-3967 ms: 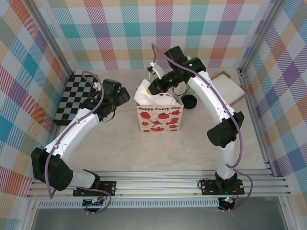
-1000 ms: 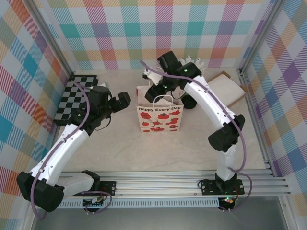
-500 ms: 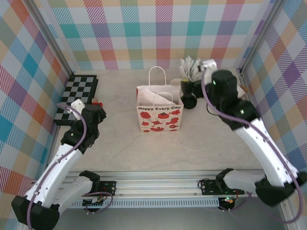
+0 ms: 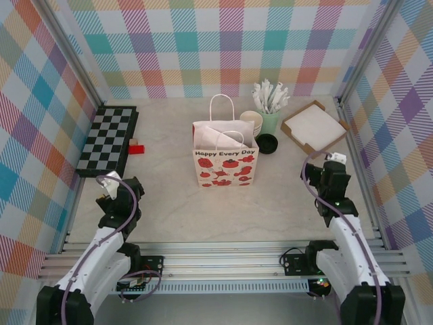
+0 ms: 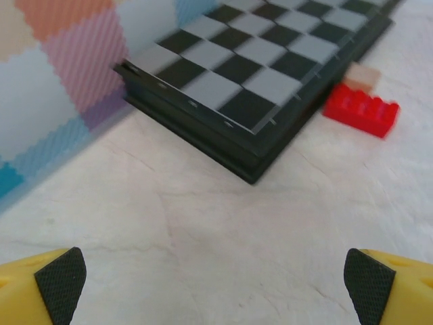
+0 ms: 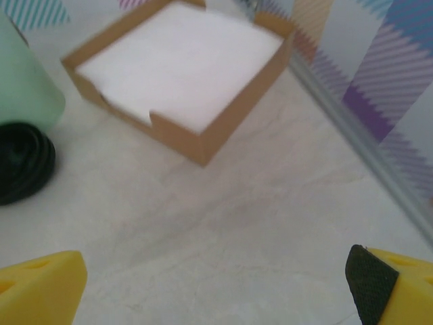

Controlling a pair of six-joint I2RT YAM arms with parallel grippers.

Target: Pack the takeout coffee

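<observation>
Left gripper (image 5: 216, 281) and right gripper (image 6: 216, 277) gape wide, empty; the right should clasp the coffee cup (image 4: 266, 143), at the paper bag's (image 4: 225, 169) two o'clock, squarely from the side.

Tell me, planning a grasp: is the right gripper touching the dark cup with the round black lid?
Apart: the right wrist view shows bare table between the right gripper and the black-lidded dark cup.

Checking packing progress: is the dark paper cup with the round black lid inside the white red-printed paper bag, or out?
Out: the dark black-lidded cup sits on the table beside the upright bag, not in it.
</observation>
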